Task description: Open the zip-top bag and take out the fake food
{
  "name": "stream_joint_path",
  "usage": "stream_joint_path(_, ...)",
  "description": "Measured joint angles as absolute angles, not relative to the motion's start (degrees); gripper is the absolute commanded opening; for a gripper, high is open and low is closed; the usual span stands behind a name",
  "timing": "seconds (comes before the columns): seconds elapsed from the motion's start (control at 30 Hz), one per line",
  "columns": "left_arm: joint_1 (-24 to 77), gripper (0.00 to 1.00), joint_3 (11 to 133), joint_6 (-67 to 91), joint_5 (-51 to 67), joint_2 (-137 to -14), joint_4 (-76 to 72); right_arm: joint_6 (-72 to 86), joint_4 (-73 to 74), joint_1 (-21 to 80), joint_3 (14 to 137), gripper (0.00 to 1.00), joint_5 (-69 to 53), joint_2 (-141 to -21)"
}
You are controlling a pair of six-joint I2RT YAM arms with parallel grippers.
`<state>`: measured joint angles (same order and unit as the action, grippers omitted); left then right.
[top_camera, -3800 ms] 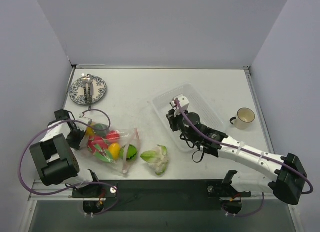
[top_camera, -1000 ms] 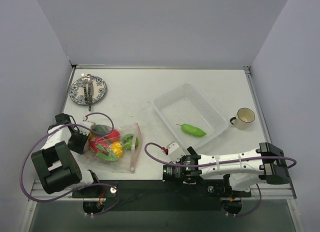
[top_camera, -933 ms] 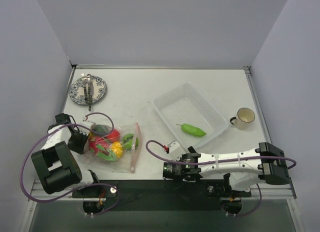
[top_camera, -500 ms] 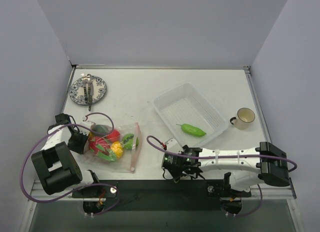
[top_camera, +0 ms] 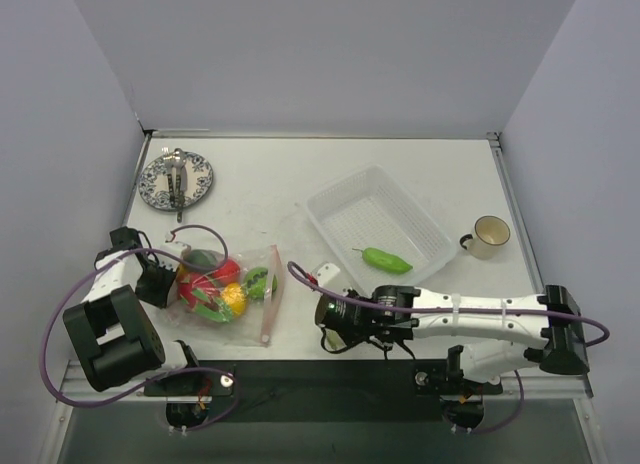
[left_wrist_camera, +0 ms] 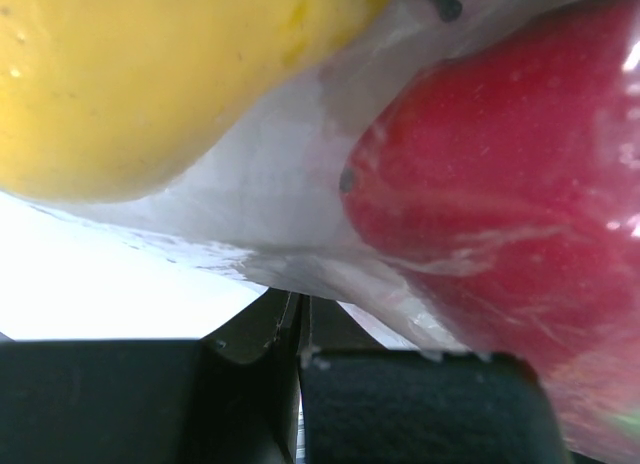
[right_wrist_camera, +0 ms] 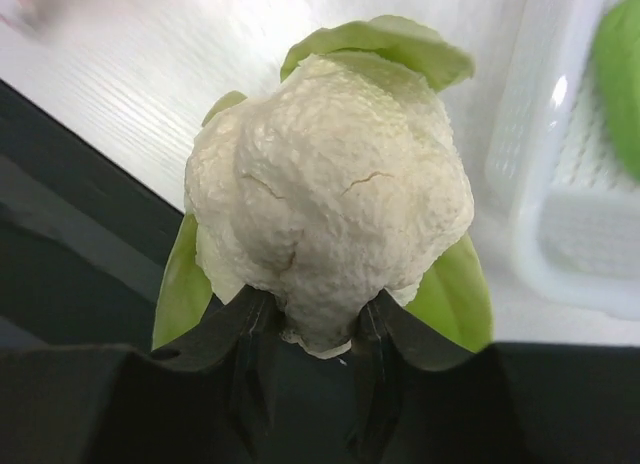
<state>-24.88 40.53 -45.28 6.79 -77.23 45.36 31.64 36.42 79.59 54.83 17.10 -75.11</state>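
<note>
So left gripper point(left_wrist_camera: 300, 319) pinches the zip-top bag point(top_camera: 248, 327) at the table's point(top_camera: 260, 184) left edge, anchoring it; right gripper point(right_wrist_camera: 310, 324) clamps the cauliflower point(right_wrist_camera: 330, 194).

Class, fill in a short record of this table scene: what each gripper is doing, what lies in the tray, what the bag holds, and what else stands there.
Left gripper: shut on the bag at its plastic edge
Right gripper: shut on the cauliflower
Tray: one green pod
Inside bag: red piece, yellow piece, green piece
Elsewhere: plate, mug
</note>
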Motion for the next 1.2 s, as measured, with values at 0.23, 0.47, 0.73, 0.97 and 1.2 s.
stream_joint_path(0.23, -24.88, 0.0, 40.53, -45.3, 6.96, -77.23, 45.36, 22.5, 36.77, 73.32, 69.6, 0.11, 22.35, -70.94)
stream_joint_path(0.47, -24.88, 0.0, 40.53, -45.3, 6.96, -76.95, 45.45, 14.2, 34.81, 51.9, 70.94, 0.46, 24.45, -72.9)
stream_joint_path(0.73, -24.88, 0.0, 40.53, -45.32, 7.33, -76.29, 45.6, 9.69, 29.82, 44.99, 71.07, 1.0, 24.43, -79.4)
stream_joint_path(0.97, -24.88, 0.0, 40.51, -45.36, 7.35, -76.29, 45.65, 10.41, 22.31, 44.58, 70.43, 1.0, 13.5, -76.42)
stream_joint_path(1.2, -24.86, 0.0, 40.51, -45.43, 7.38, -76.42, 45.63, 10.37, 13.72, 53.43, 63.7, 0.99, 6.04, -72.29)
